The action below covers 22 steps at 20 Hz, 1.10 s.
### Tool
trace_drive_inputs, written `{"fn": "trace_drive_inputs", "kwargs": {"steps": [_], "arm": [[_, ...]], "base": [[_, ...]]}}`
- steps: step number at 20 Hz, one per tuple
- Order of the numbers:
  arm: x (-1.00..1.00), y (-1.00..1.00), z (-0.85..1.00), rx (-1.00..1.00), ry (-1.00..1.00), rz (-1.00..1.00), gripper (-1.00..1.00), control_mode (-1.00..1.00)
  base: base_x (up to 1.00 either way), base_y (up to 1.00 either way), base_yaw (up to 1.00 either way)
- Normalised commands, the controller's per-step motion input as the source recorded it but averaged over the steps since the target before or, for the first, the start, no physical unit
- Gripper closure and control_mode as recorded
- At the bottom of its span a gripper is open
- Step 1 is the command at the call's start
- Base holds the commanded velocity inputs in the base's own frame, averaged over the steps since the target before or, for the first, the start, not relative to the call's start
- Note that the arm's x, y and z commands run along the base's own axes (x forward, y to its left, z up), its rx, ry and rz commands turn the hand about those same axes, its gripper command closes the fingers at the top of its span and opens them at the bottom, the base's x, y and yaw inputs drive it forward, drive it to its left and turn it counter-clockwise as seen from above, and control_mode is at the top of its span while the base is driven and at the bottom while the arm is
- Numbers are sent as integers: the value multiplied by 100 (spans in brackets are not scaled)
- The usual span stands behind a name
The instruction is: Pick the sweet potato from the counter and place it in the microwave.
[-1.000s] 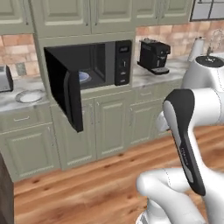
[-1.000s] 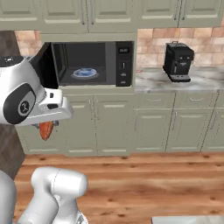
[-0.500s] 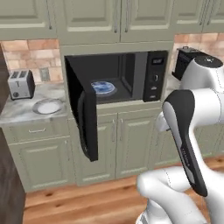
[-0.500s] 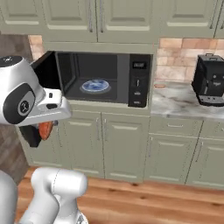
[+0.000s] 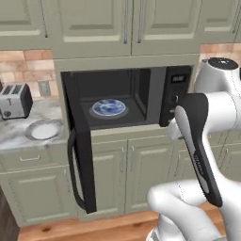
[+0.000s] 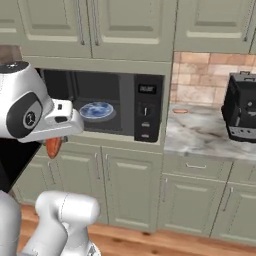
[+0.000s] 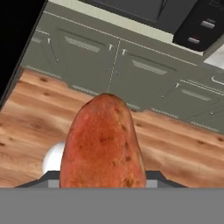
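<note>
Kitchen, rendered. Pale sage cabinets above and below; wood-plank floor (image 7: 30, 118); brick backsplash (image 6: 200, 75) behind the worktops.

The counter (image 6: 200, 135) is grey-white veined marble. In the right base view it runs right of the microwave (image 6: 145, 112) and carries a black coffee machine (image 6: 242, 112) at far right. In the left base view a further stretch of it lies left of the microwave, with a silver toaster (image 5: 15, 101) by the wall and a white plate (image 5: 44, 130) nearer the front edge.

Microwave is built in under the upper cabinets, control panel on its right side. Its door (image 5: 80, 155) stands swung open to the left. A blue-patterned plate (image 5: 109, 107) lies on the cavity floor.

Writing: none legible; panel markings too small to read.

Gripper (image 6: 55, 142): clenched on the sweet potato (image 7: 103, 146), which hangs from the hand. In the right base view the tuber shows orange-red beneath the hand, in front of the microwave's lower left corner, outside the cavity and above the floor. In the hand view it stands close against the lens with cabinet doors and floor behind it.
</note>
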Motion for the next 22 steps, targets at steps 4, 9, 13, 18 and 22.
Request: {"fn": "trace_drive_inputs", "kwargs": {"steps": [4, 9, 13, 18, 22], "arm": [[0, 0, 0, 0, 0, 0, 100, 100], [0, 0, 0, 0, 0, 0, 100, 100], [0, 0, 0, 0, 0, 0, 100, 100], [0, 0, 0, 0, 0, 0, 100, 100], [0, 0, 0, 0, 0, 0, 100, 100]], "base": [[9, 0, 20], [62, 0, 11], [63, 0, 7], [16, 3, 7], [31, 9, 3]]}}
